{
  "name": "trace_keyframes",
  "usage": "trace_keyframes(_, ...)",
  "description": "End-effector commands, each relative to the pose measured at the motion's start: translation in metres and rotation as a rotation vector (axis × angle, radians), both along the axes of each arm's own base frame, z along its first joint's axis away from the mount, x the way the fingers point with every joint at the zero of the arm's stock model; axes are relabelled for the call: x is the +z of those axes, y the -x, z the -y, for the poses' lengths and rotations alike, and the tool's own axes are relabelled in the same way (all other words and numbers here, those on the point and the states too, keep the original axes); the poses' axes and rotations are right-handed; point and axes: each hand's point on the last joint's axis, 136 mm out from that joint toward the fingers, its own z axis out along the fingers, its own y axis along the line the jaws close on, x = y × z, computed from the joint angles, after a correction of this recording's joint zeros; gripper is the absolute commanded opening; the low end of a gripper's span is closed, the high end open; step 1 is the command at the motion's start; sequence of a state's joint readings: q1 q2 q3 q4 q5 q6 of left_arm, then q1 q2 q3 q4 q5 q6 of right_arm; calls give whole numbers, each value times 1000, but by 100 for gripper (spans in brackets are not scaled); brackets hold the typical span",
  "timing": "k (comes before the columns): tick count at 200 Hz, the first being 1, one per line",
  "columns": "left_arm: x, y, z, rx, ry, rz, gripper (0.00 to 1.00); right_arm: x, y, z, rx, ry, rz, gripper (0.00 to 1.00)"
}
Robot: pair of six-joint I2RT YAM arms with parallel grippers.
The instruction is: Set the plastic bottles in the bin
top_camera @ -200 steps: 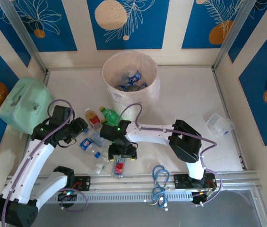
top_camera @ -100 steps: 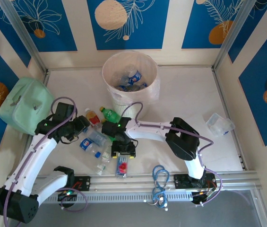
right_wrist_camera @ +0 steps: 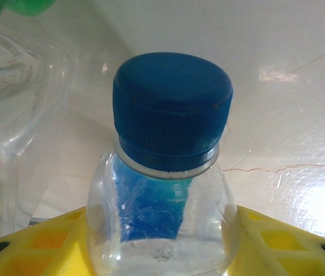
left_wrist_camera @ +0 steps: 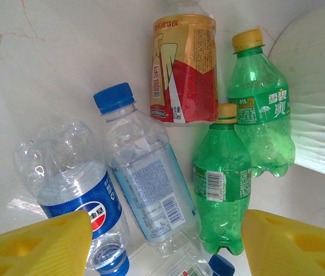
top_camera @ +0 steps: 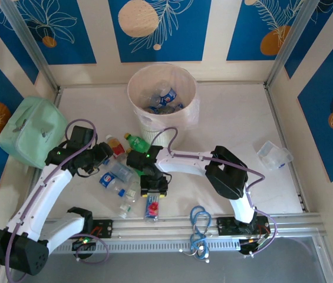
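Note:
The cream-white bin (top_camera: 154,126) stands at the back centre with several plastic bottles (top_camera: 165,99) inside. More bottles lie in a cluster in front of it. Under my open left gripper (left_wrist_camera: 162,247) lie a clear Pepsi bottle (left_wrist_camera: 73,190), a clear pale-blue-labelled one (left_wrist_camera: 148,184), two green ones (left_wrist_camera: 220,184) and a red-and-gold one (left_wrist_camera: 184,69); its fingers touch none of them. My right gripper (right_wrist_camera: 162,247) is shut on the shoulders of a clear bottle with a blue cap (right_wrist_camera: 171,98), low over the table (top_camera: 153,190). Its red-patterned label shows just in front of the gripper.
A mint-green bag (top_camera: 30,130) sits at the left wall beside my left arm. A blue cable coil (top_camera: 200,227) lies on the front rail. A clear plastic box (top_camera: 274,155) rests at the right. The bin's wall (left_wrist_camera: 317,103) is right of the green bottles.
My right gripper's fingers have closed in on the clear blue-capped bottle. My left gripper has shifted slightly over the bottle cluster.

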State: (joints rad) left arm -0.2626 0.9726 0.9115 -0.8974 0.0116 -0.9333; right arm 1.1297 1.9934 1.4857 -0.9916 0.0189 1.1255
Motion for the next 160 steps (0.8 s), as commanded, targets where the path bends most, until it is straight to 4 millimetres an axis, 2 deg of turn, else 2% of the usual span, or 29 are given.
trace_keyframes(1, 15, -5, 2, -24, 11, 41, 69, 9, -6, 11, 13, 44, 62, 45)
trace_keyframes(33, 21, -6, 3, -30, 15, 59, 70, 49, -17, 19, 37, 7, 187, 42)
trace_keyframes(62, 28, -9, 7, -46, 32, 84, 70, 101, -25, 19, 64, -111, 320, 41)
trace_keyframes(92, 45, -15, 13, -78, 55, 145, 71, 176, -38, 20, 116, -255, 511, 40)
trace_keyframes(110, 52, -18, 16, -96, 67, 170, 71, 227, -51, 27, 117, -345, 633, 40)
trace_keyframes(141, 57, -22, 22, -115, 90, 190, 70, 315, -88, 46, 67, -481, 833, 40)
trace_keyframes(160, 54, -22, 25, -130, 103, 184, 69, 361, -117, 61, 19, -547, 951, 40)
